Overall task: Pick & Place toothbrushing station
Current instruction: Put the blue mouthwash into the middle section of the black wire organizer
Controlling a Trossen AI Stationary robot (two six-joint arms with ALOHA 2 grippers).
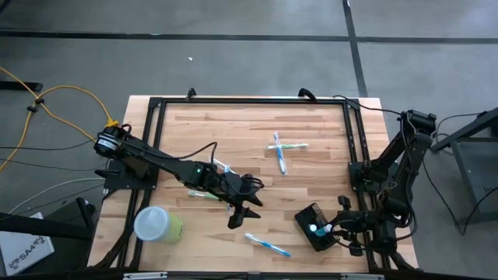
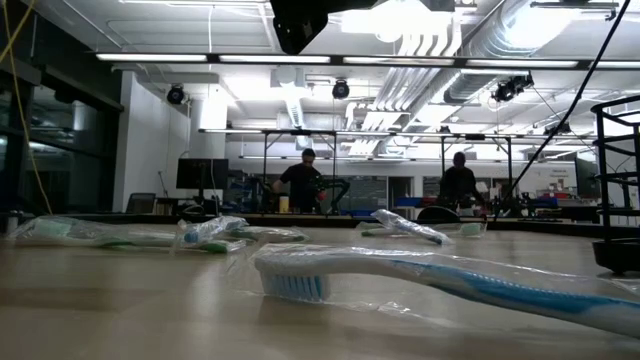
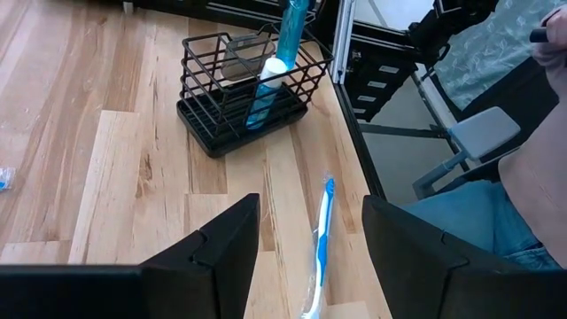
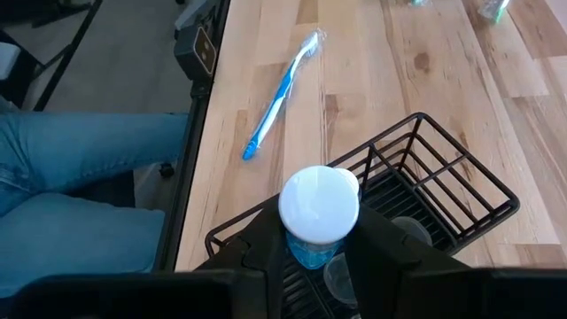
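I'm holding the right tool clamped on a blue tube inside the toothbrushing station by the bench's right front corner; the left tool is idling mid-bench, fingers apart

Ceiling light strips are glowing over an open lab; two people are standing at far benches; grey concrete floor.
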